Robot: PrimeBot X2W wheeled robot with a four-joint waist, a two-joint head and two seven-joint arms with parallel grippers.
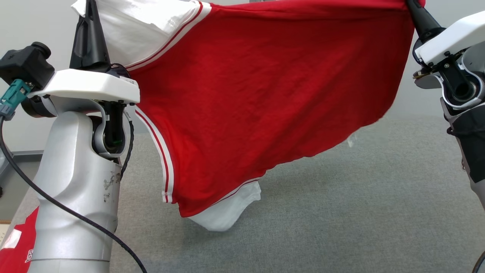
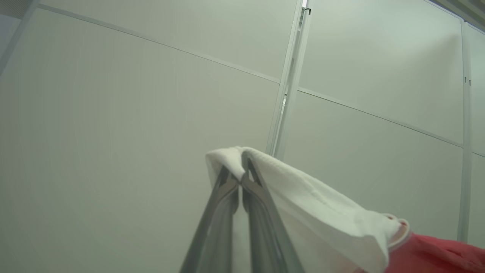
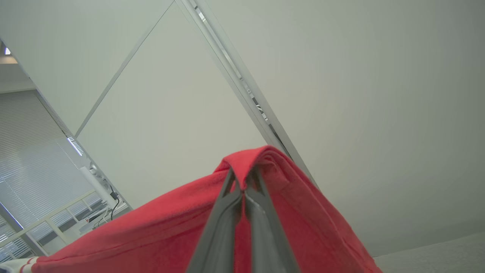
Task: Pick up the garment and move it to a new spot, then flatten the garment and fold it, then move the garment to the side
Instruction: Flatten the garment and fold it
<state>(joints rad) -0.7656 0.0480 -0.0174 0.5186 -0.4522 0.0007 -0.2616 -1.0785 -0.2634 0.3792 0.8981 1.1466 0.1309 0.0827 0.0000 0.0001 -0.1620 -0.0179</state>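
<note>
Garment aloft between left gripper and right gripper, both clamped on top edge; carry step, seemingly; next: lower onto table, spread flat.

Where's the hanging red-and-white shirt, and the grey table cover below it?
red-and-white fabric shirt (image 1: 265,94): head view, middle of its red body.
grey felt table cover (image 1: 360,212): head view, bare stretch at right.
</note>
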